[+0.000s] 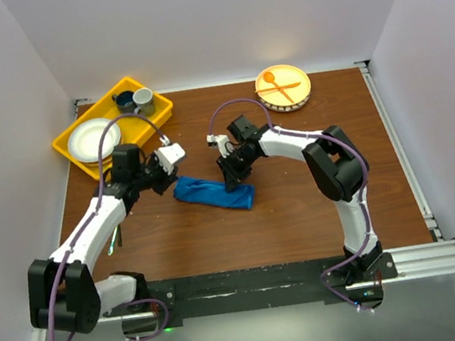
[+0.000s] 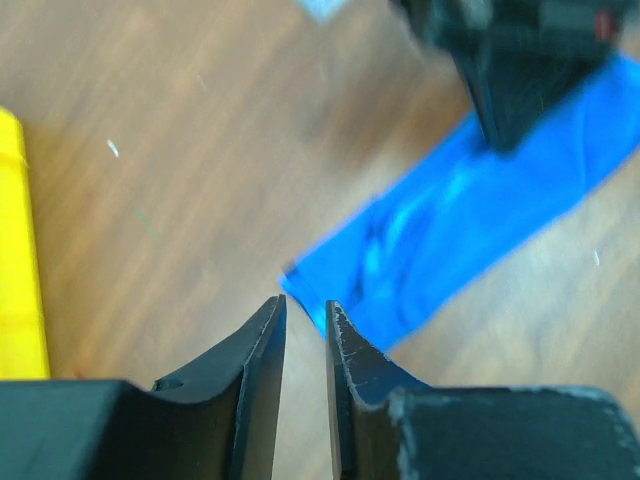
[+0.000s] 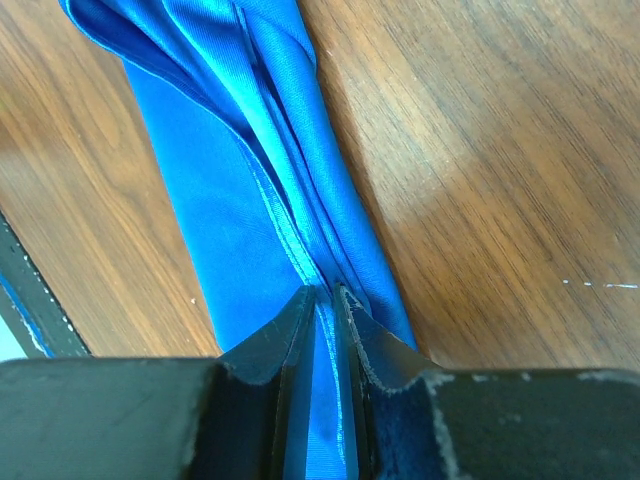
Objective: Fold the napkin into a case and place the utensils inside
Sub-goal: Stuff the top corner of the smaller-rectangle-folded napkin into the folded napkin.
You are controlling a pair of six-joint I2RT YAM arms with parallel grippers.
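At the far left corner of the desk (image 1: 221, 248), a yellow tray (image 1: 63, 148) holds a white plate (image 1: 92, 140) and two cups (image 1: 136, 101). Just right of it the left pincer (image 2: 305, 305) hovers with its jaws a narrow slit apart and nothing between them, its tips just beside the left end of the napkin (image 1: 205, 193). That napkin, folded into a long narrow blue strip, lies mid-desk, and the right pincer (image 3: 325, 292) rests with slightly parted tips on the napkin, right of its middle, while a round plate (image 1: 306, 91) at the far right corner carries an orange spoon and fork (image 1: 278, 87).
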